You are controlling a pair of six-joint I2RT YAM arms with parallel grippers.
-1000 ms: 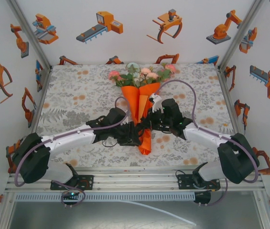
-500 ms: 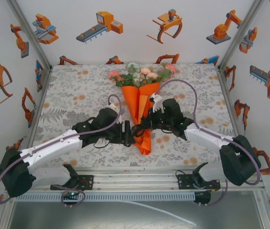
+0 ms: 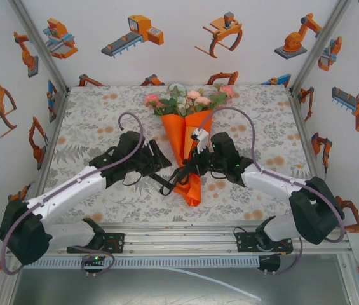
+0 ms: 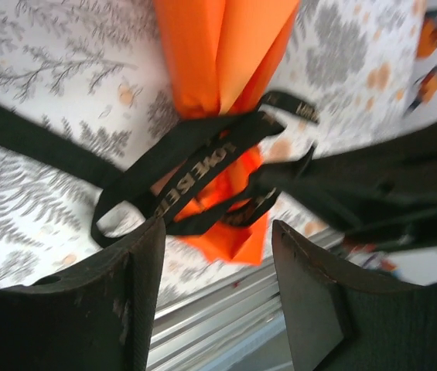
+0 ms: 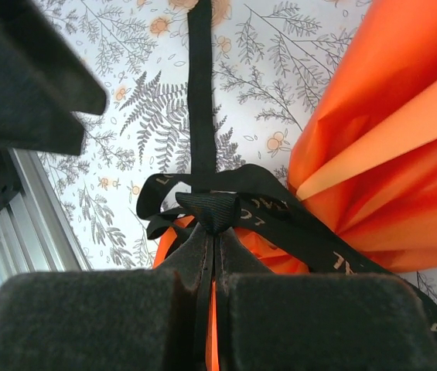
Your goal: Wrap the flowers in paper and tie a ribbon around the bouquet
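The bouquet lies mid-table: an orange paper [image 3: 185, 143] cone with the pink, white and green flowers [image 3: 189, 98] at its far, wide end. The black lettered ribbon [image 4: 195, 162] loops loosely around the cone's narrow part. My right gripper [image 5: 214, 230] is shut on a bunched fold of the ribbon [image 5: 216, 210], right against the paper [image 5: 388, 147]; one strand runs straight away over the cloth. In the top view this gripper [image 3: 185, 170] sits at the cone's right side. My left gripper [image 4: 218, 232] is open with nothing between its fingers, and hangs just left of the cone [image 3: 161, 159].
A grey floral cloth [image 3: 96, 121] covers the table. The aluminium rail [image 3: 185, 232] runs along the near edge, just below the cone's tip. Printed walls close in the left, back and right sides. Both arms' cables arch over the cloth beside the bouquet.
My left arm has drawn back from the cone's narrow end toward the far left, its gripper now off the ribbon. The right gripper has kept its hold and shifted slightly left.
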